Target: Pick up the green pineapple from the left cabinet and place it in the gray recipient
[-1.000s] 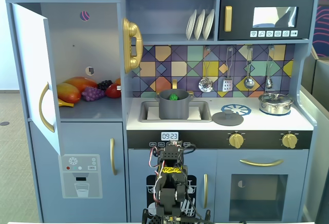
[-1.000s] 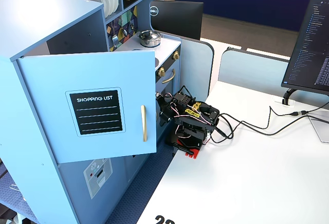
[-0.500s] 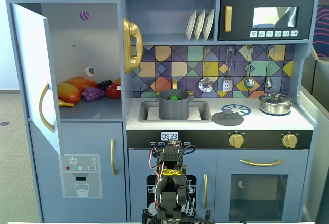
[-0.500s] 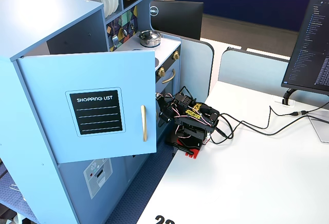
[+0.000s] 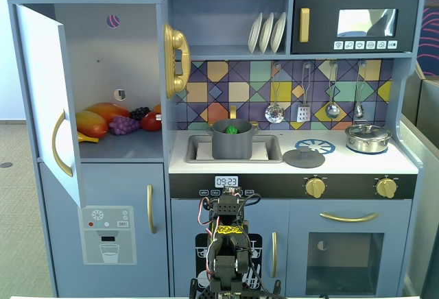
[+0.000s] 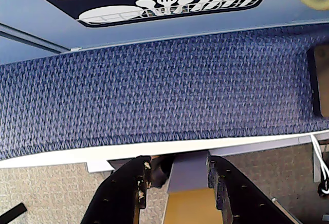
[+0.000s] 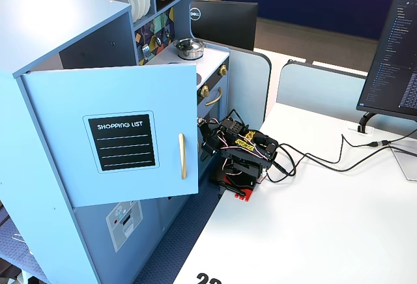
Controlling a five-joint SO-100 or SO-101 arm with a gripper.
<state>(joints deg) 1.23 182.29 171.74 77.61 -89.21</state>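
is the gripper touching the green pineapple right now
Apart. A fixed view shows the green pineapple inside the gray recipient, with the gripper folded low, below the counter.

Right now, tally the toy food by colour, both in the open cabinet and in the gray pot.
Orange-yellow: 3, mango, the fruit behind it and a banana-like piece
Purple: 1, grape bunch
Dark: 1, berry cluster
Red: 1, fruit
Green: 1, green pineapple in the gray pot
Total: 7
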